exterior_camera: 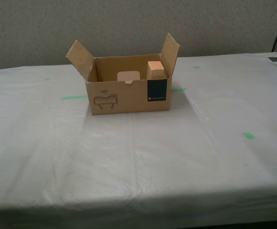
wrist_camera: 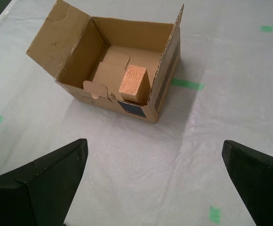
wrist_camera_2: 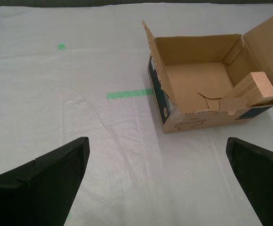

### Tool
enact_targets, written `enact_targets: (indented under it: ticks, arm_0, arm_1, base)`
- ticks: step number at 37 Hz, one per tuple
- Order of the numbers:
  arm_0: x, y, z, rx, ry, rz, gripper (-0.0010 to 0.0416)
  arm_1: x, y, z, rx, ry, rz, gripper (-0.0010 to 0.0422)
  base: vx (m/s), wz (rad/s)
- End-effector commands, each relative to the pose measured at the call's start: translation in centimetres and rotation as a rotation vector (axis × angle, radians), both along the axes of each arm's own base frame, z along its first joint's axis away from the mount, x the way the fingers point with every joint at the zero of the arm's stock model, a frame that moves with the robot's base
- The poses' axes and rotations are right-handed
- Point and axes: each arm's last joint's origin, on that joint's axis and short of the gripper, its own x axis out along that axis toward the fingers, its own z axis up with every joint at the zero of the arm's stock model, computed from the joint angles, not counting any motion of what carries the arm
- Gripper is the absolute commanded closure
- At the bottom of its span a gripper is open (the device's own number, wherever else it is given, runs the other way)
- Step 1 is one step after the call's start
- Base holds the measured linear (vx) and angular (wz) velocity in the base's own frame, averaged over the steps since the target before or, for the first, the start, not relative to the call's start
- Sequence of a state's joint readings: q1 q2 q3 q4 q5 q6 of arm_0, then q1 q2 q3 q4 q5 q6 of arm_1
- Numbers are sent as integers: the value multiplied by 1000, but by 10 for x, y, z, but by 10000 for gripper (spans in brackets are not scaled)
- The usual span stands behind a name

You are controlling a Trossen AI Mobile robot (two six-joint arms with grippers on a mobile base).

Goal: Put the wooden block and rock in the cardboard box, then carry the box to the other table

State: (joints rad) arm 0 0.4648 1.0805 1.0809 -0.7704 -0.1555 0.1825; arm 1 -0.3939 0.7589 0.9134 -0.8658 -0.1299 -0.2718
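The cardboard box [exterior_camera: 129,98] stands open on the other table [exterior_camera: 129,162], the one with the wrinkled whitish sheet, its side flaps raised. Inside it the wooden block [exterior_camera: 155,69] leans up in the corner behind the dark teal label. The first wrist view shows the block [wrist_camera: 134,84] propped against the box [wrist_camera: 167,70] wall. The rock is hidden or out of view. My first gripper [wrist_camera: 153,183] is open, apart from the box, with nothing between its fingers. My second gripper [wrist_camera_2: 157,183] is also open and empty, facing the box [wrist_camera_2: 193,117] and block [wrist_camera_2: 252,89] from another side.
Green tape marks [exterior_camera: 74,97] [exterior_camera: 248,135] dot the sheet. A grey partition wall [exterior_camera: 129,24] runs behind the table. A small dark object [exterior_camera: 274,59] lies at the exterior view's far right. The table's near edge [exterior_camera: 129,212] runs along the exterior view's bottom.
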Motion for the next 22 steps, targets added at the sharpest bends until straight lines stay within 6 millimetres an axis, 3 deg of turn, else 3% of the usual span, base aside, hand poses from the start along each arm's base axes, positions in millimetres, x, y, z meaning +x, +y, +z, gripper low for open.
enact_targets:
  ticks: [1, 22]
  arm_0:
    - [0, 0, 0, -1, -2, -3, 7]
    - [0, 0, 0, -1, -2, -3, 7]
  arm_1:
    - [0, 0, 0, -1, -1, 2, 14]
    - [0, 0, 0, -1, -1, 2, 14]
  base:
    - [0, 0]
    - [0, 0]
